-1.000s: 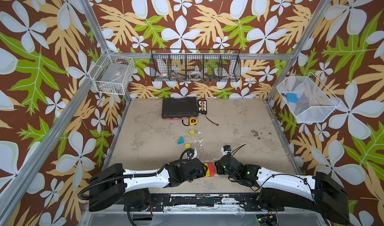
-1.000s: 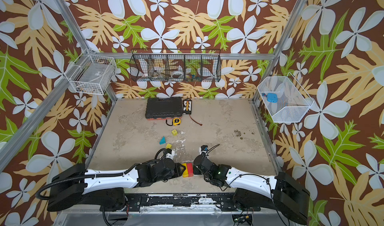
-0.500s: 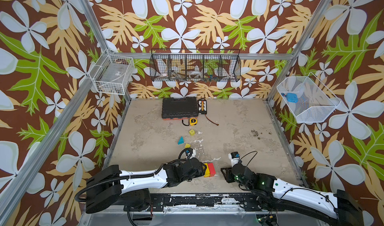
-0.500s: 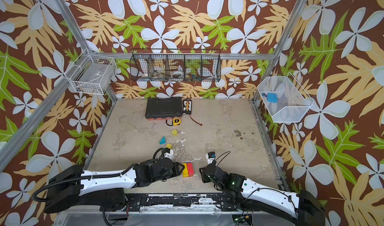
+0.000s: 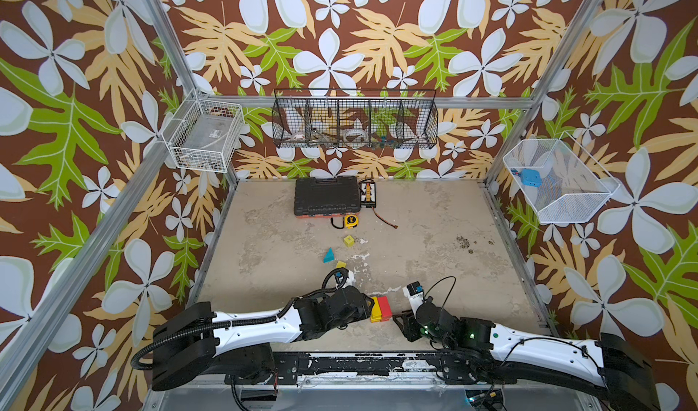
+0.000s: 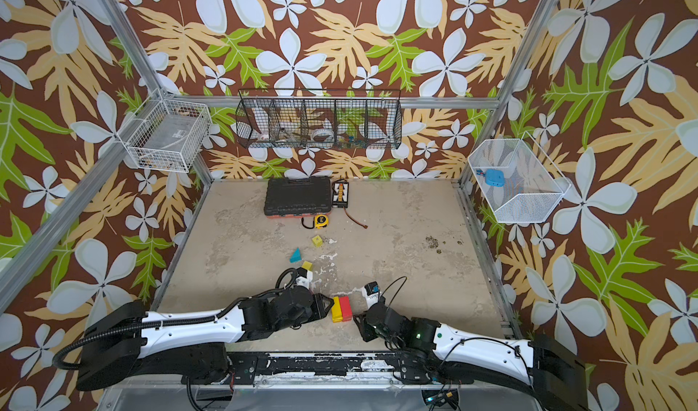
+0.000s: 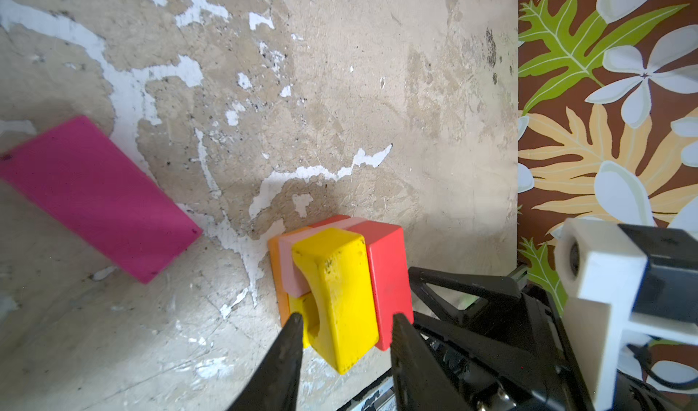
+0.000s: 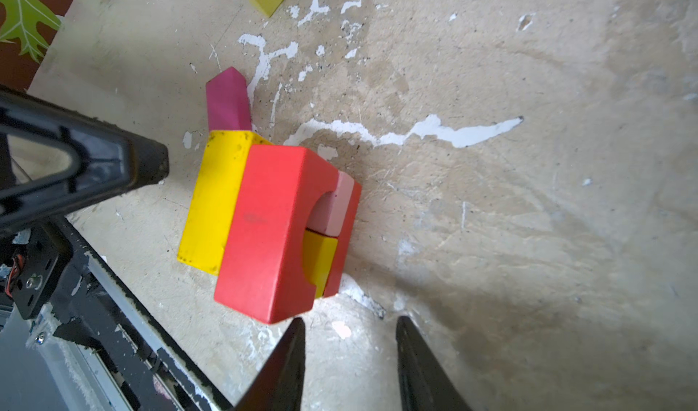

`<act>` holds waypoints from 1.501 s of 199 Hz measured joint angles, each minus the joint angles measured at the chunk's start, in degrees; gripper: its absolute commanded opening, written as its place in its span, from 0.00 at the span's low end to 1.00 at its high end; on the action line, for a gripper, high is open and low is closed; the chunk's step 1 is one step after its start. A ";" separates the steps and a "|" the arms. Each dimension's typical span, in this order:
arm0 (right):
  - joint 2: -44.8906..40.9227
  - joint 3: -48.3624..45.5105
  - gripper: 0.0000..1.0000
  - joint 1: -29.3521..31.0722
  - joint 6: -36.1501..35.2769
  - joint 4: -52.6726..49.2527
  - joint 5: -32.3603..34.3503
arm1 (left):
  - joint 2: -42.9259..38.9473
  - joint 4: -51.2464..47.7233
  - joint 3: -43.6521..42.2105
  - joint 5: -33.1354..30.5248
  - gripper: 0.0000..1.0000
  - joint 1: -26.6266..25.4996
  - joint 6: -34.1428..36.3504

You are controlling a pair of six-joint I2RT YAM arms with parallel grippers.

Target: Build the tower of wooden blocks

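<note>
The tower (image 5: 379,309) (image 6: 341,308) stands near the table's front edge. A yellow arch (image 7: 336,292) and a red arch (image 8: 264,231) lie side by side on top. They rest on pink and yellow blocks over an orange and red base. My left gripper (image 7: 345,320) (image 5: 367,307) is open at the tower's left side, its tips level with the yellow arch. My right gripper (image 8: 347,324) (image 5: 403,324) is open to the right of the tower, with bare table between its fingers. A magenta brick (image 7: 94,197) (image 8: 226,103) lies behind the tower. A teal wedge (image 5: 329,256), a yellow cube (image 5: 348,240) and another yellow block (image 5: 341,264) lie farther back.
A black tool case (image 5: 326,197), a yellow tape measure (image 5: 351,221) and a small board with a wire (image 5: 368,192) sit at the back. Wire baskets hang on the left, back and right walls. The black front rail (image 5: 359,363) runs just in front of the tower.
My right gripper has let go at the red arch, opened, and drawn back toward the front. The left gripper and the tower have stayed put.
</note>
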 measured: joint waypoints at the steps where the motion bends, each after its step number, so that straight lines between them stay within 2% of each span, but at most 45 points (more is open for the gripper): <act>1: 0.02 0.00 0.40 0.00 -0.02 0.07 -0.02 | 0.00 0.00 0.00 0.00 0.41 0.00 0.00; 93: 2.84 0.48 0.40 0.02 -0.11 2.23 -0.92 | 0.98 0.02 0.13 0.15 0.41 0.04 0.26; 145: -1.38 0.33 0.43 0.02 0.96 -1.01 1.18 | 1.44 0.09 0.13 0.70 0.40 0.04 0.44; 180: -2.43 -0.94 0.46 0.35 -0.24 -0.98 -0.55 | 1.73 0.15 0.13 0.92 0.40 0.07 0.44; 229: 0.98 0.57 0.49 4.66 -1.64 0.74 -1.25 | 1.92 0.31 0.13 0.98 0.40 0.09 0.44; 299: 6.71 3.58 0.49 4.96 -1.57 0.17 2.99 | 2.40 0.83 0.07 1.18 0.40 0.09 0.44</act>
